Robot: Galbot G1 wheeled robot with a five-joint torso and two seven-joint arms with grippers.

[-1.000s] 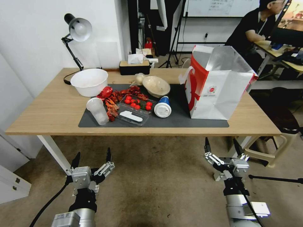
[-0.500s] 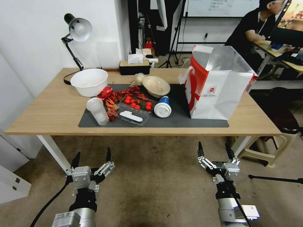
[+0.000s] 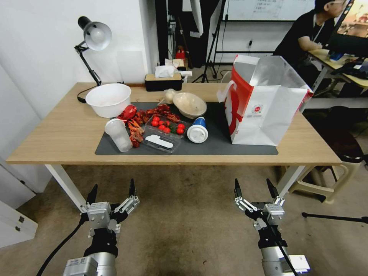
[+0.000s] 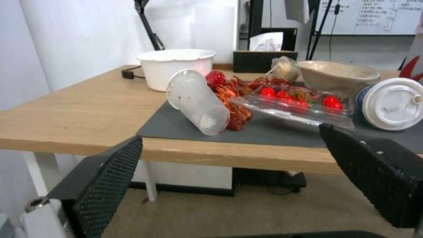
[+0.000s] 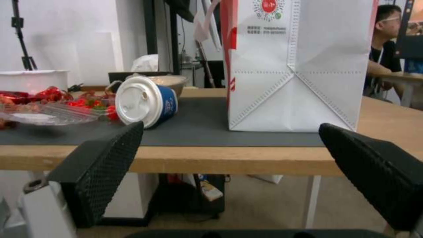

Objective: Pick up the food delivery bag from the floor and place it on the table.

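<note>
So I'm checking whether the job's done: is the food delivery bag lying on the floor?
No: the food delivery bag stands upright on the dark mat of the table, with no gripper touching it.

A plain white wall (image 3: 42, 57) ran along the left side of the room. A black desk lamp (image 3: 94, 36) with a round silver shade stood at that side, tilted downward. Behind it a dark doorway (image 3: 180, 34) opened, with black tripod stands (image 3: 214, 42) in front of a whiteboard (image 3: 268, 9). At the far right stood a pale desk (image 3: 345, 73), and nearer, a beige plastic stool (image 3: 326, 184). White cabinets (image 3: 15, 222) lined the lower left corner.
</note>
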